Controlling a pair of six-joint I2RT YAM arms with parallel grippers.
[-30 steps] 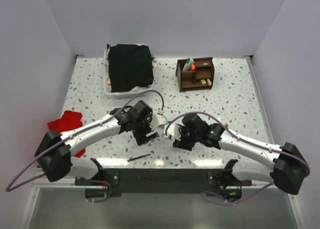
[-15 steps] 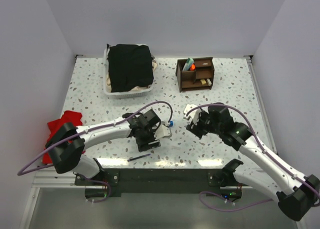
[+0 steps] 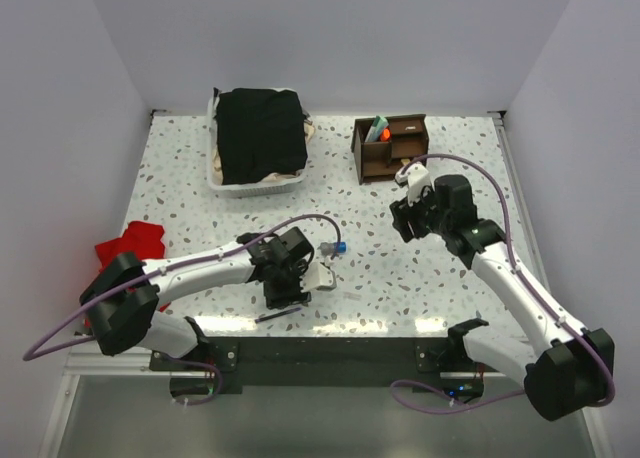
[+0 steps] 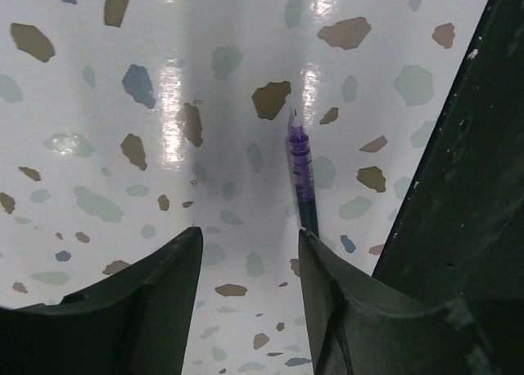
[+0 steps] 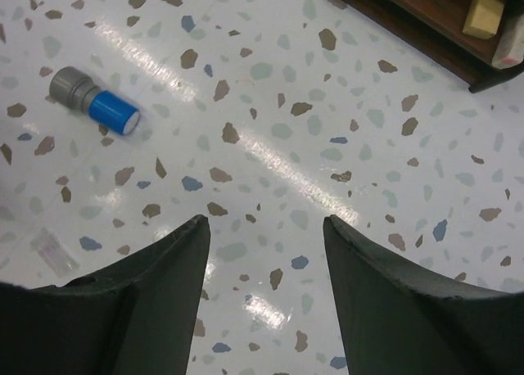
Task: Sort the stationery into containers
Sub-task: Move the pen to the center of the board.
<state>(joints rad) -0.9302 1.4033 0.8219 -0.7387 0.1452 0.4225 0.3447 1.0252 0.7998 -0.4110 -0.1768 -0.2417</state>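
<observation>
Room-wise, the far right of the table [image 3: 470, 158] is open. The dark wooden organiser [image 3: 360, 156] sits near the far edge, right of centre, and the right gripper [image 5: 266, 223] hangs over the speckled top just in front of it. Its fingers are spread wide with nothing between them. The middle of the table is open apart from a blue-grey glue stick [image 3: 333, 247] lying on its side. The far left corner is taken up by a white basket [image 3: 250, 186] with a black cloth [image 3: 260, 133] piled in it, and a red cloth [image 3: 130, 246] is bunched at the left edge.

The left gripper [image 4: 246, 244] is low over the near edge, right beside the black strip [image 4: 458, 187] that runs along it, so there's not much space on that side. Its fingers are apart and aren't pinching anything. A thin dark pen [image 4: 301, 166] lies flat on the table, with one end tucked by the inner side of one finger [image 4: 327, 293].

The organiser has an orange-capped marker [image 3: 380, 133] standing in its tall left compartment and a tan eraser [image 5: 483, 11] on a lower shelf.
</observation>
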